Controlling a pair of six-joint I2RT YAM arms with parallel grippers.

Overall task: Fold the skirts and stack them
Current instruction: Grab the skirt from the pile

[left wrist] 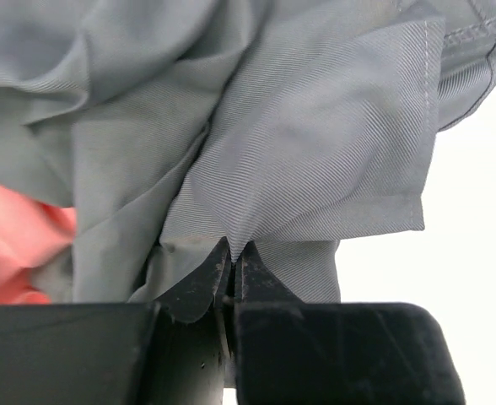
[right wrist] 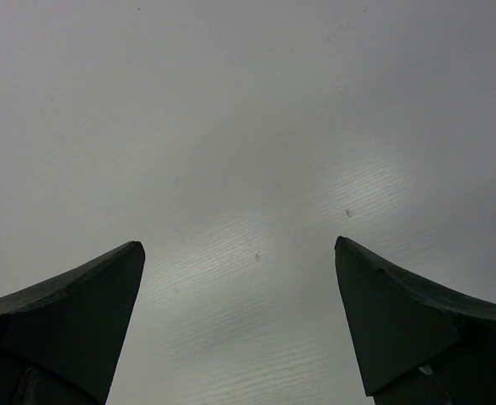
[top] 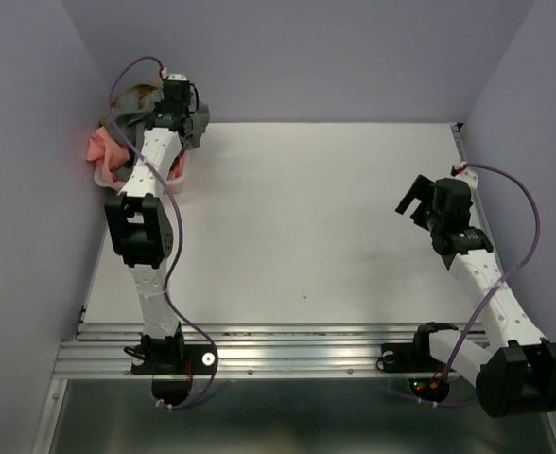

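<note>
Left tool (left wrist: 233, 251) pinches the grey skirt (left wrist: 315, 152) (jaws almost touching); right tool (right wrist: 236, 243) spread wide

A white desk (top: 306, 218) sits between three plain lavender walls: the left wall (top: 23, 142), back wall (top: 306, 57) and right wall (top: 533, 104). Ribbed aluminium rails (top: 287, 345) line its near edge. The light is soft and even.

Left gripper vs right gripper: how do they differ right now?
The left gripper is shut on a fold of the grey skirt; the right gripper is open, holding nothing. The left gripper reaches into the far left corner; the right gripper hangs over bare table on the right. Both are black.
</note>
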